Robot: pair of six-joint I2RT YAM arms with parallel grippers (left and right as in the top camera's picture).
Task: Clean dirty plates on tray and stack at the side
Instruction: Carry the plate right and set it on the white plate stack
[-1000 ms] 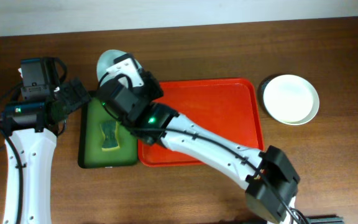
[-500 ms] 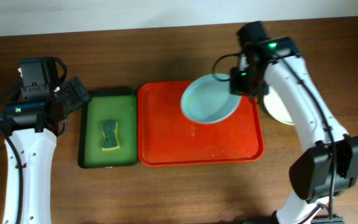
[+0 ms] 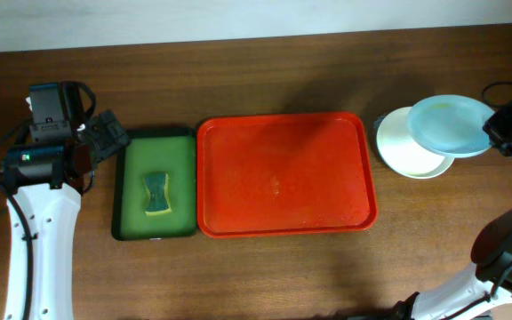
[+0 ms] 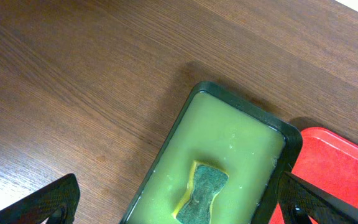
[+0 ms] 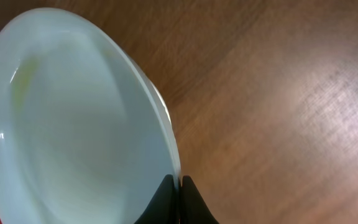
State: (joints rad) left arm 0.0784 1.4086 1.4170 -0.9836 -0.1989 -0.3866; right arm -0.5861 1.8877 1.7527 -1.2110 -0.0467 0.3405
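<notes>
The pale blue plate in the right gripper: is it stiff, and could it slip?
Probably stiff: the pale blue plate shows no sag though the right gripper pinches only its rim. Its glossy surface suggests it may slip or swing.

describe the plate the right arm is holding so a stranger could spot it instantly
Find the big red tray in the middle; just off its right end sits a white plate. Overlapping that plate's right side is the pale mint-blue plate, its rim pinched by the right claw. It is the only bluish plate in view and the only one held.
</notes>
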